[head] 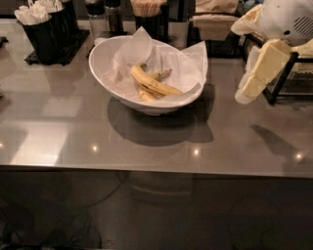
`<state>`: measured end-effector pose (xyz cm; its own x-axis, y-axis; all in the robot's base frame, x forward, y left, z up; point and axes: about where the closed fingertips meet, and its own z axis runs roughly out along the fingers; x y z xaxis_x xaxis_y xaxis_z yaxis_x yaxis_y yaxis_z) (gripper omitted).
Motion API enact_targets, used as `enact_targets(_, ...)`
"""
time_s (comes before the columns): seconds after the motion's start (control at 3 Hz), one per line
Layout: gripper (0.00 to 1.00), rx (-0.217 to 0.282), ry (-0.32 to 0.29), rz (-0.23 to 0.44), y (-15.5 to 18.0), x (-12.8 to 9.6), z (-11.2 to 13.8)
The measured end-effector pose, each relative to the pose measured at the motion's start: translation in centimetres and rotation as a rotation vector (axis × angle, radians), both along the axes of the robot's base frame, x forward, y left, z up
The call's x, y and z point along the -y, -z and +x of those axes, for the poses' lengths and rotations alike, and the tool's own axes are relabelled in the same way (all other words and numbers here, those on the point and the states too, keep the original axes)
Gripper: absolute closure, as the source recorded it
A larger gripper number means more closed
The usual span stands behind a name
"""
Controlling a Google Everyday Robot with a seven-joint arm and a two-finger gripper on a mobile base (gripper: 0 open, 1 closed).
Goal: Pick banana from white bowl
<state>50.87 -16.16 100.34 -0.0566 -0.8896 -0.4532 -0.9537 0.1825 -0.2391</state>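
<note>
The banana (154,84) is curved, yellow with brown streaks, and lies in the middle of the white bowl (105,73) on crinkled white paper, with a second banana partly under it. The bowl stands on the grey counter (63,127), left of centre. My gripper (254,80) is cream-coloured and hangs at the right, pointing down and left. It is above the counter, to the right of the bowl and apart from it. It holds nothing that I can see.
A black holder of white utensils (41,29) stands at the back left. Shakers (105,17) and a cup of wooden sticks (146,14) stand behind the bowl. A black wire rack (288,73) is at the right, behind my gripper. The counter's front edge (156,168) runs across the view.
</note>
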Motion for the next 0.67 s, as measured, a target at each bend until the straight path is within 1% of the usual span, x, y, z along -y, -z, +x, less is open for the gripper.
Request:
enact_targets(0.33,0.00,0.018,0.001,0.013,-0.72,-0.19,0.33)
enact_targets(0.67,0.00,0.018,0.010,0.040,-0.51,-0.51,0.70)
